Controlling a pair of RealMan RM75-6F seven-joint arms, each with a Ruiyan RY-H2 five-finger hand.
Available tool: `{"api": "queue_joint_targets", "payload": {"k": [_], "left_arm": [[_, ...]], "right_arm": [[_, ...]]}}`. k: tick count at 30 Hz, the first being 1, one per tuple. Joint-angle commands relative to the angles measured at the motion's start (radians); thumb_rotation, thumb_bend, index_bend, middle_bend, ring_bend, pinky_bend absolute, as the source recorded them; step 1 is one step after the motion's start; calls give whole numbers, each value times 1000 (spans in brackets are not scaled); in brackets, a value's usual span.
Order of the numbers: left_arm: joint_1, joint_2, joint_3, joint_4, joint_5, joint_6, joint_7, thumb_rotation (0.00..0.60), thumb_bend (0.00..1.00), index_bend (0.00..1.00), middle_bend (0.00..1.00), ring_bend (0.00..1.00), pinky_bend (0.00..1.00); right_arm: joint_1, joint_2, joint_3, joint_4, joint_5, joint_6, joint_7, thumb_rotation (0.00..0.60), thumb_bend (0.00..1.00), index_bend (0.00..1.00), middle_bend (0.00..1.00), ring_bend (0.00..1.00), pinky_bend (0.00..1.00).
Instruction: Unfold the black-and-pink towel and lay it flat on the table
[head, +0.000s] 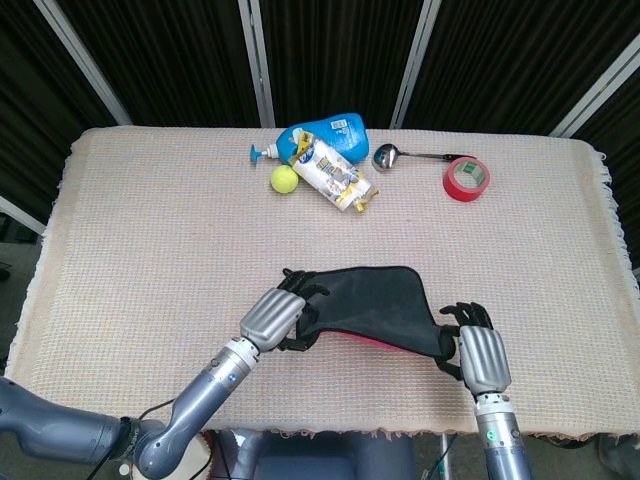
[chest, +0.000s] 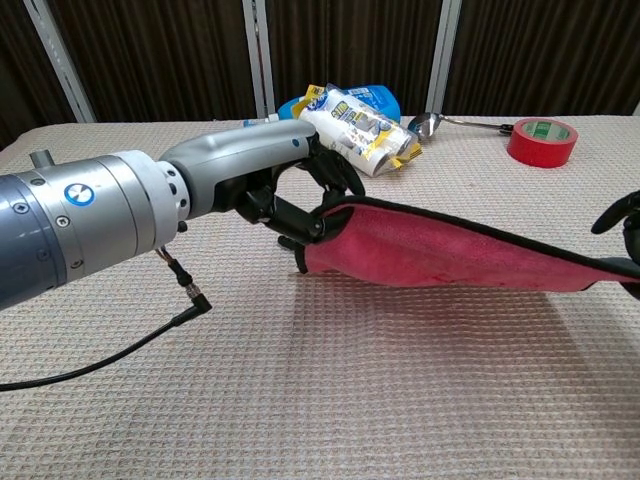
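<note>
The black-and-pink towel (head: 375, 305) is suspended just above the woven table cover (head: 150, 230) in the near half, stretched between the two hands, black face up and pink face down (the pink shows best in the chest view).

The left hand (head: 275, 318) has its fingers closed over the towel's left end. The right hand (head: 480, 355) pinches the right corner; the chest view shows only its fingertips at the frame edge.

Probable faults, by judgement:
- Uneven lowering. If one end reaches the table before the other, the slack middle may crease or fold under.
- Early release. If either hand lets go under tension, the cloth may spring toward the other hand and bunch.
- Overhang. The towel is moving toward the near table edge, so part may drape off.

Markings: the snack packet (head: 335, 172) and the blue bottle (head: 330, 130) carry print too small to read. The red tape roll (head: 466, 178) has a green inner label, illegible. A round blue-and-white logo marks the left forearm (chest: 78, 193).
</note>
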Motion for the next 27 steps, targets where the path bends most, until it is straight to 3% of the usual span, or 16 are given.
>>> {"api": "queue_joint_targets", "payload": {"k": [1,27], "left_arm": [[7,4,4,-5,9,-4,1,600,530,737,197,0,35],[61,-33,77,-14,69,-44,38,600,530,731,197,0,35]], "right_arm": [[-6,-3,-5,1,-10,-5,-2,600,649,785,303,176,118],[-37,17,-27,41,-42,-90,53,600,649,785,303,176,118]]}}
